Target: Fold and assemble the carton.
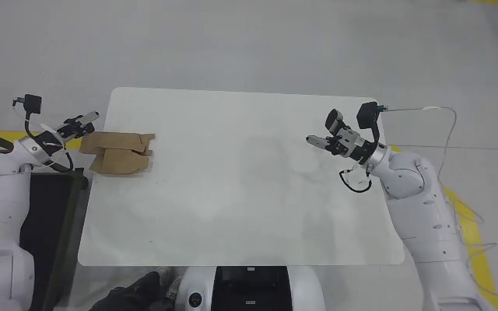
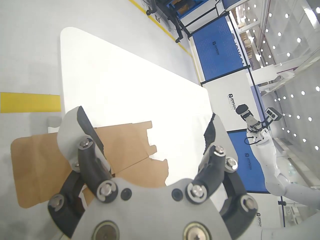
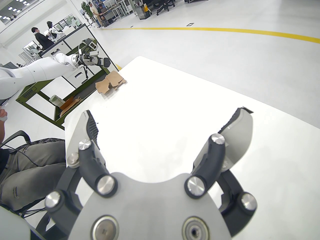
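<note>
Bright overhead light, table (image 2: 112,81) glaring white, faint shadows, wrist views' edges bowed

Arms sat well apart on opposite sides, left end effector (image 2: 147,116) and right end effector (image 3: 167,116) each with fingers spread wide, angled inward toward the other.

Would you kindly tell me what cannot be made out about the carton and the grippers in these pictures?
- Left wrist view: part of the carton is hidden behind the finger and body of the left gripper.
- Right wrist view: the carton lies far beyond the right gripper, too small to show its creases.
- Top view: whether the left gripper touches the carton cannot be told from above.
</note>
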Controlling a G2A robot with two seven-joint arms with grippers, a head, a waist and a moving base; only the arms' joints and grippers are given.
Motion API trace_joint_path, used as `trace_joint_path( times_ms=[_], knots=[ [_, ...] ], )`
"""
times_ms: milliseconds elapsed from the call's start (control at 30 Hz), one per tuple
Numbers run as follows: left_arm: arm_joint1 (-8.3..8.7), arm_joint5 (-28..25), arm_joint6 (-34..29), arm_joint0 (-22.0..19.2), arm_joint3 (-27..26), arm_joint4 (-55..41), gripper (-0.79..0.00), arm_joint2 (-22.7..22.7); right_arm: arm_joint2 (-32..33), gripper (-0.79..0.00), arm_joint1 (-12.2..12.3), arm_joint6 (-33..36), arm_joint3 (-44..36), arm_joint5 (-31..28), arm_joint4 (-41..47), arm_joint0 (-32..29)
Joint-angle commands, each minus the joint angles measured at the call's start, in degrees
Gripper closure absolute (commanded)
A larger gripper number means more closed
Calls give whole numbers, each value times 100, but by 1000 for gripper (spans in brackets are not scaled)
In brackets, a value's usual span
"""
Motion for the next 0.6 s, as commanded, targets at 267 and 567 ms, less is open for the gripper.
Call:
trace_joint_path(
  times_ms=[267, 567],
  knots=[
    [9, 243, 49, 81, -89, -81, -785, -32, 0, -785, 0, 0, 0, 0, 0, 0],
    [409, 938, -837, 168, 85, 18, -785, -630, 0, -785, 0, 0, 0, 0, 0, 0]
  ],
)
